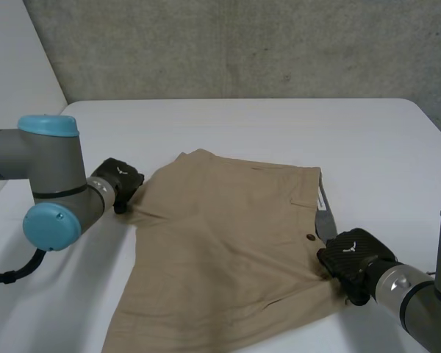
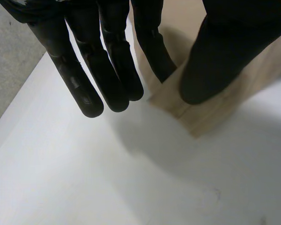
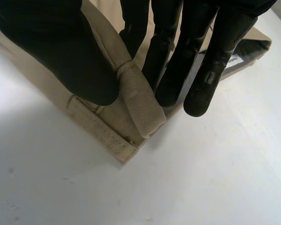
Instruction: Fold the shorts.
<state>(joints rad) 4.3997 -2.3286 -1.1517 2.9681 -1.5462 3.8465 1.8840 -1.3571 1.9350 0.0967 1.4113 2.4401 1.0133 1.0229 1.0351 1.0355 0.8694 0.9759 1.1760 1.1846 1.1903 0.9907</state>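
1. Location: The beige woven-cloth shorts [image 1: 228,243] lay spread flat on the white table [image 1: 242,125], between the two arms. The waistband [image 1: 320,193] faced the right arm.
2. Right hand [image 1: 350,259]: In its wrist view the thumb [image 3: 61,56] and fingers [image 3: 168,70] were closed on the near waistband corner. A ridge of thick cloth [image 3: 136,101] was bunched up between them. This was a firm pinch.
3. Left hand [image 1: 120,179]: It sat at the edge opposite the waistband. Its fingers [image 2: 84,79] were straight, most of them over bare table. The thumb [image 2: 215,65] and one finger were closed on a cloth corner [image 2: 187,110], which was raised off the table. The corner was gripped between them.
4. Handling, as judged: The garment looked light, soft and limp, and likely to sag and crease once lifted. The smooth table would probably let it slide rather than hold it in place.
5. Hold points, as judged: The doubled, stitched waistband and the hem corners appeared stiffest and offered the best purchase. The single-layer middle would only bunch.
6. Appearance: The cloth was plain beige with shallow creases. A small dark button [image 1: 310,237] sat near the waistband, and a grey inner lining [image 1: 323,220] showed at its open edge.
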